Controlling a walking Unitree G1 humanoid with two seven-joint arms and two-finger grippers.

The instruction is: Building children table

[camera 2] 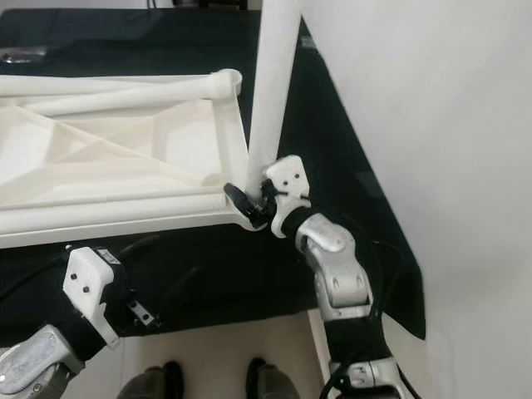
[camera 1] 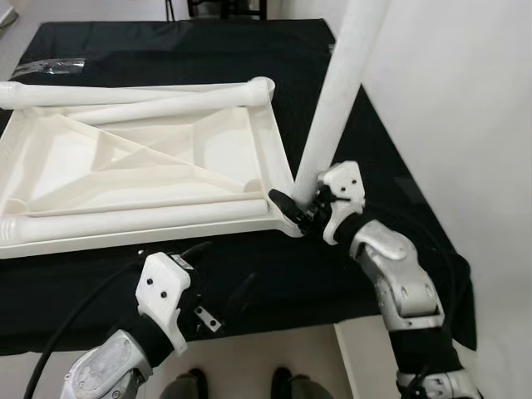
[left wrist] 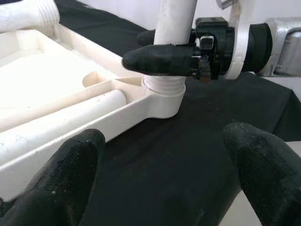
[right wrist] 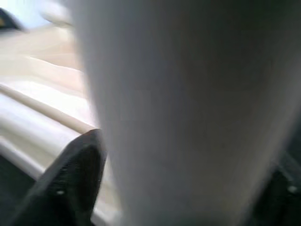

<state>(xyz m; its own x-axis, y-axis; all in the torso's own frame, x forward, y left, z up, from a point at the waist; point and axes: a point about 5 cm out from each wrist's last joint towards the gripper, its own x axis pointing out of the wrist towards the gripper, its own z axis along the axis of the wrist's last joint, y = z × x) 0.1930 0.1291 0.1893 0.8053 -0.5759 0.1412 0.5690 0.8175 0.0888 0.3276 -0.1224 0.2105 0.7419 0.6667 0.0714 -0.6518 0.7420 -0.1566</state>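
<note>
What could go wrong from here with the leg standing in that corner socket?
1. The upright leg shows thread above the corner socket, so it seems not fully seated; it could cross-thread or wobble.
2. The right tool grips the leg low at its base; the tall leg may lean or slip.
3. The tabletop lies unheld on the black cloth, with the left tool open and clear; turning could shift it.

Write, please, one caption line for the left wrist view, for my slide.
Right hand grips the upright white leg at the tabletop's corner socket; open left hand fingers wait nearby.
</note>
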